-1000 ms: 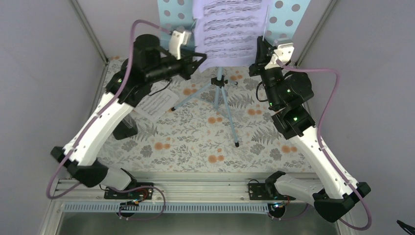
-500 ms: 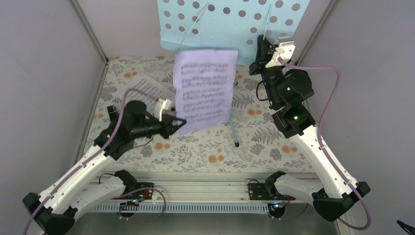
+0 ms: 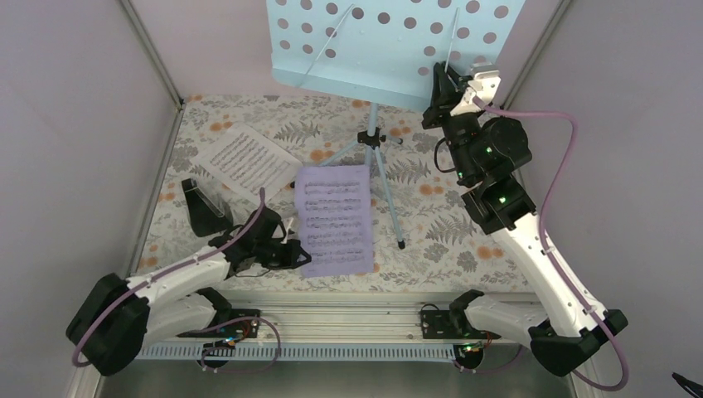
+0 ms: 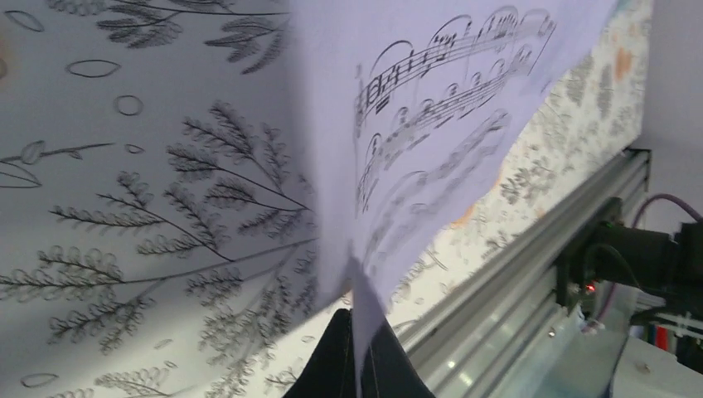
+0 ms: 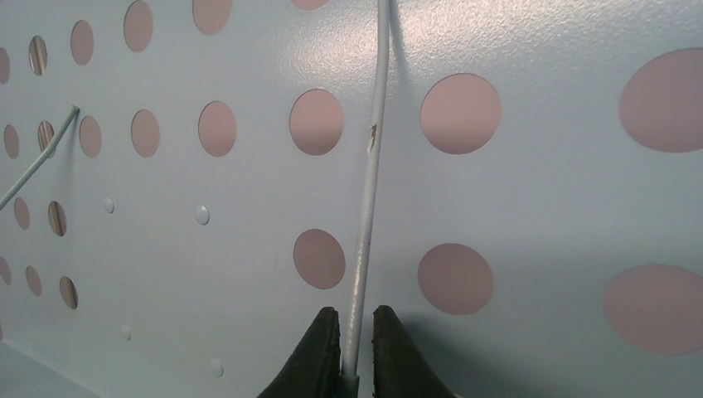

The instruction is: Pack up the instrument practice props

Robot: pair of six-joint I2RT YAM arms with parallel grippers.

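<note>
The light blue music stand (image 3: 390,41) stands at the back on its tripod (image 3: 375,141), its hole-dotted tray bare. The lavender sheet (image 3: 334,217) lies low over the floral table in front of the tripod. My left gripper (image 3: 297,254) is shut on the sheet's near left edge; in the left wrist view the sheet (image 4: 448,99) is pinched between the fingers of that gripper (image 4: 362,356). My right gripper (image 3: 437,79) is slightly open around the tray's thin wire page holder (image 5: 369,166), which runs between the fingers of the right gripper (image 5: 356,332). The black wedge-shaped box (image 3: 203,207) stands at the left.
A white sheet of printed music (image 3: 244,157) lies on the table at the back left. Grey walls close in the left, right and back. An aluminium rail (image 3: 348,319) runs along the near edge, also in the left wrist view (image 4: 530,282).
My left arm pulled the lavender sheet off the stand's tray, swung down toward the near edge and brought it low over the table. The right arm has not moved.
</note>
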